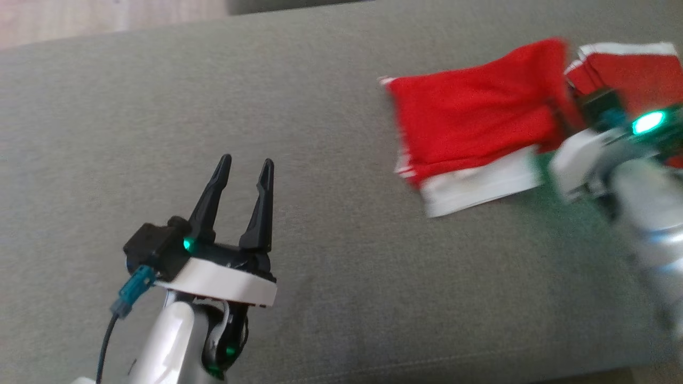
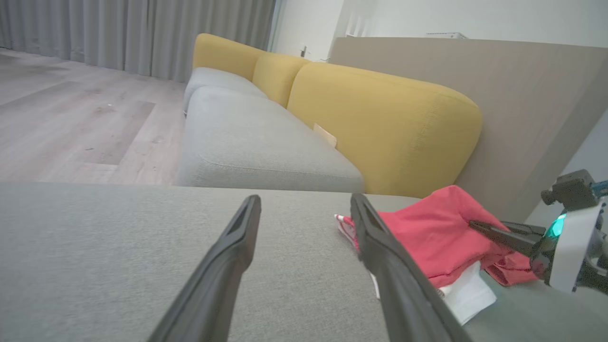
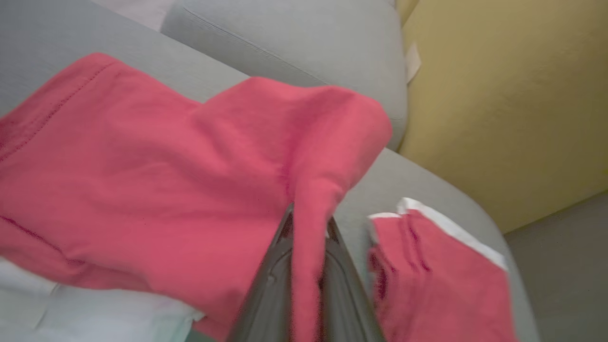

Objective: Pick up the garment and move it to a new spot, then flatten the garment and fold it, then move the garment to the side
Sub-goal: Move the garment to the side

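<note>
Head view: red garment (image 1: 469, 117) with a white band along its near edge lies on the grey cushion (image 1: 213, 106), toward the robot's right and far side. Left pincer (image 1: 245, 165) stands well apart from it at the lower left, over bare cushion, jaws wide and holding nothing. Right pincer (image 1: 560, 114) is blurred at the garment's right edge.

Right wrist view: right pincer (image 3: 308, 218) is clamped narrow on a raised fold of the garment (image 3: 142, 180), red cloth running down between its fingers (image 3: 270, 285). A red piece (image 3: 427, 275) with white edging lies just beside it; whether it belongs to the same garment cannot be told.

Left wrist view: garment (image 2: 427, 237) sits past the left pincer (image 2: 304, 202), with the right pincer (image 2: 475, 225) entering the cloth from the side. Yellow backrest (image 2: 389, 128) rises behind.
</note>
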`<state>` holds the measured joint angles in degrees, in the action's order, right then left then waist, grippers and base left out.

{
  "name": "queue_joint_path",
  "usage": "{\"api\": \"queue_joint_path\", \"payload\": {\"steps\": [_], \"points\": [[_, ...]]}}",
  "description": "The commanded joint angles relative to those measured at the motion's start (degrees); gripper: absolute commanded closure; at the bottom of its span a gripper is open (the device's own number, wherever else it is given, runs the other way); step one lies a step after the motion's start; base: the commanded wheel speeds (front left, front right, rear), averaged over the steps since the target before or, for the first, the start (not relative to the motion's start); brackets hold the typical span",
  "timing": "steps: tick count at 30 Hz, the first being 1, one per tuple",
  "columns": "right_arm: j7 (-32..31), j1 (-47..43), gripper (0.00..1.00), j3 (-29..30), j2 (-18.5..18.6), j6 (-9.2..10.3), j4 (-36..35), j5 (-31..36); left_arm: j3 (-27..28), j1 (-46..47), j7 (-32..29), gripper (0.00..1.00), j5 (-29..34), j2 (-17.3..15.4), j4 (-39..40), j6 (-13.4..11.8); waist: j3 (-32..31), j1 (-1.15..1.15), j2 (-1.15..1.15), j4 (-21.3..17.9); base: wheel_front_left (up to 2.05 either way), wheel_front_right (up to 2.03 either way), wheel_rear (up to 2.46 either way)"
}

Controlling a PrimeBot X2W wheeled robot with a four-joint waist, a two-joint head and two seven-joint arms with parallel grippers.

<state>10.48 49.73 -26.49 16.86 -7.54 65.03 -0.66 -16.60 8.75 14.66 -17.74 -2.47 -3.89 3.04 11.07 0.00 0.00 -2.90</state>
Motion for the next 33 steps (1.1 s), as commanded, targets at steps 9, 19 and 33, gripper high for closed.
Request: {"api": "queue_joint_path", "payload": {"steps": [9, 19, 33], "points": [[-4.41, 6.74, 1.00, 0.36, 15.92, 0.05, -3.37, -1.01, 0.36, 5.97, 0.34, 0.00, 0.43, -0.41, 2.11, 0.72, 6.31, 0.00, 0.00, -1.49, 0.00, 0.00, 0.00], [-8.96, 6.44, 1.00, 8.43, 23.74, 0.05, -0.89, 1.86, 1.31, 6.92, 0.34, 0.00, 0.83, -0.41, 1.46, 1.42, 9.14, 0.00, 0.00, 0.35, 0.00, 0.00, 0.00], [-10.67, 3.03, 0.00, 21.72, 19.24, 0.05, -6.21, 8.85, 2.01, 7.09, 0.34, 0.00, 0.83, -0.41, 0.09, 1.96, 7.26, 0.00, 0.00, -0.28, 0.00, 0.00, 0.00]]}}
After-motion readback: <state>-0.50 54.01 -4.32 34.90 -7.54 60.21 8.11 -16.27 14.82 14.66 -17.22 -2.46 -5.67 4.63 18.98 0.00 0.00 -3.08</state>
